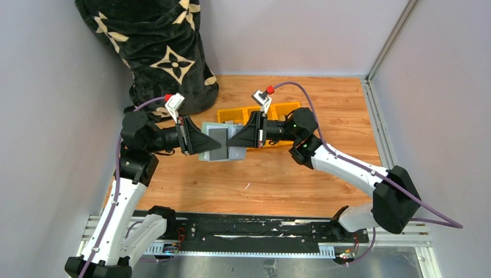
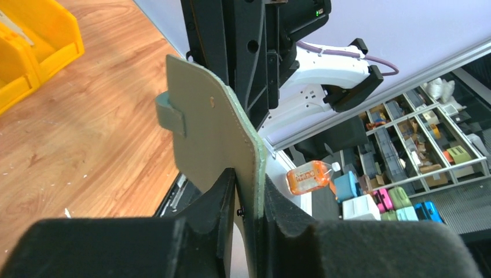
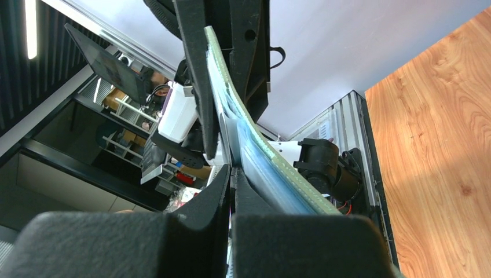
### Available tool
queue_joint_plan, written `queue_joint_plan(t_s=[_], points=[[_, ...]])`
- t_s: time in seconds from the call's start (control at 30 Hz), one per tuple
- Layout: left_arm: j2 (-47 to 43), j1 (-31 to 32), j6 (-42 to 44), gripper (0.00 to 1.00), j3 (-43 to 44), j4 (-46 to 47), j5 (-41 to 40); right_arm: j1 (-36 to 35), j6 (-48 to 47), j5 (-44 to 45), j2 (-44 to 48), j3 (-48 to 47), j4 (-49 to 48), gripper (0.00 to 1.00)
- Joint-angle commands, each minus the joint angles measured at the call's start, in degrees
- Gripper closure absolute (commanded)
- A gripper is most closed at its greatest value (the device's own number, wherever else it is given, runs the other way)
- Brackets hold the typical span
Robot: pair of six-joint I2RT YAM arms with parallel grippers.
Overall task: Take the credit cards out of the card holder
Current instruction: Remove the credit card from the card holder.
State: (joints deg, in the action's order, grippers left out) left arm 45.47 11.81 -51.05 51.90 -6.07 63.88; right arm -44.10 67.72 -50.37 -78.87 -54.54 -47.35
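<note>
- The card holder [image 1: 234,153] hung open in the air over the middle of the table, stretched between the two arms. The yellow tray [image 1: 231,114] sat on the wood just beyond it at 2 o'clock.
- The left gripper [image 1: 202,142] was clenched on the holder's 9 o'clock edge. In the left wrist view its fingers [image 2: 223,200] pinched the green cover, and the snap tab [image 2: 169,113] stuck out to the side.
- The right gripper [image 1: 229,141] came in from 3 o'clock with its jaws closed. In the right wrist view they nipped a pale leaf [image 3: 228,136] on the holder's inside. Whether that was a card or a clear sleeve could not be told.
- From above, a grey credit card [image 1: 219,138] showed flat against the open inner face, between the two grippers.
- The holder looked light and soft: its cover bowed between the grips, so it probably needed firm anchoring at one edge.
- The cards looked thin, stiff and slick, and likely snug in the sleeves. The best hold seemed to be a card's exposed edge, drawn out along the sleeve's opening rather than peeled away.
- A pinch catching the sleeve too would probably drag the whole holder.
</note>
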Motion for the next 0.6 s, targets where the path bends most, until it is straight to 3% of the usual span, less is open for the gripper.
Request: queue_joint_plan(t_s=[0.0,0.17,0.4,0.57], points=[[-0.30,0.58,-4.16,0.83,-0.46,5.47,3.76,1.04,-2.47,0.36,2.14,1.56,0.78,1.00],[-0.63,0.58,-4.82,0.90,-0.18,5.57,3.72,1.79,-6.05,1.03,3.87,2.22,5.02,1.00],[-0.74,0.58,-5.16,0.90,0.48,5.47,3.65,2.15,-12.28,2.37,7.32,2.46,13.44,1.00],[-0.70,0.58,-4.64,0.92,0.31,5.18,3.18,1.88,-12.18,2.09,7.87,2.07,13.05,1.00]])
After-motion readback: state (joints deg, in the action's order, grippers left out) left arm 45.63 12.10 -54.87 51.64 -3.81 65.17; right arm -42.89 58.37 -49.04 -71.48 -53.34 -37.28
